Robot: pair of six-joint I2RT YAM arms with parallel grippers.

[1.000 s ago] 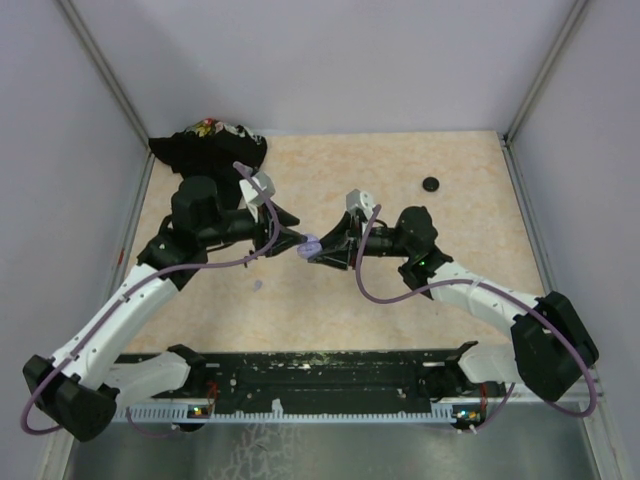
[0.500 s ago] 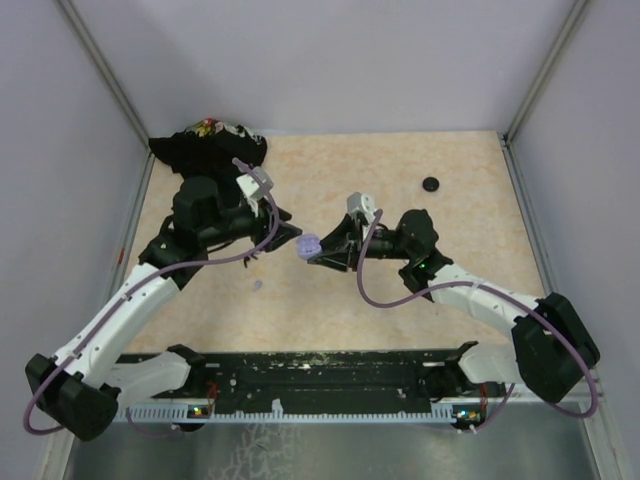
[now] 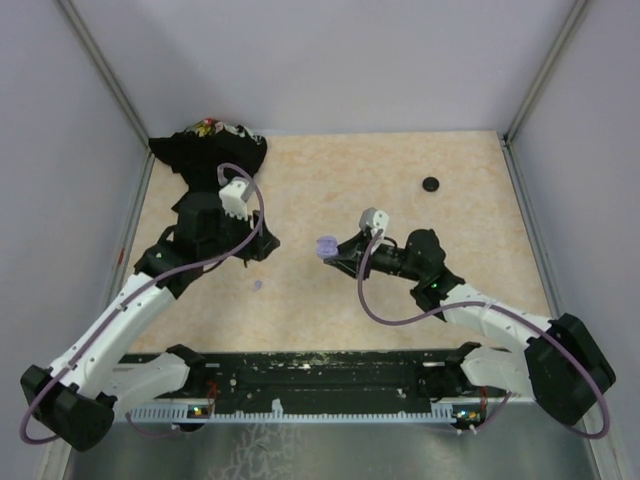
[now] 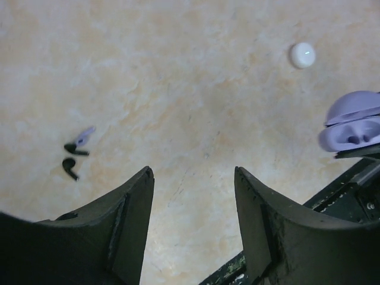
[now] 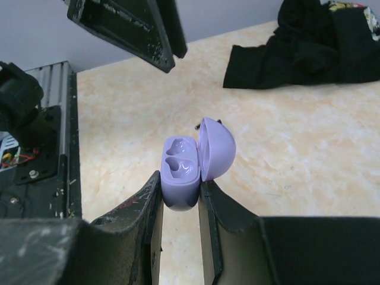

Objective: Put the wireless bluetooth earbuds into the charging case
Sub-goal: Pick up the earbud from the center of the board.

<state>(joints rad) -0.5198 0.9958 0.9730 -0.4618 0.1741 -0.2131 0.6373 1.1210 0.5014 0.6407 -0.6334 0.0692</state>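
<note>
- Right jaws are clamped on the base of the lavender case, held up over the middle of the worktop.
- Its lid stands open to one side, and both wells show.
- Left jaws stand parted with nothing between them, high over the worktop and apart from the case.
- Three buds lie on the worktop near the left jaws: a lavender bud seems to touch a dark bud, with a second dark bud just beside them.
- A white disc lies near the case.
- A black disc sits toward the far right.
- A black cloth is heaped in the far left corner.
</note>
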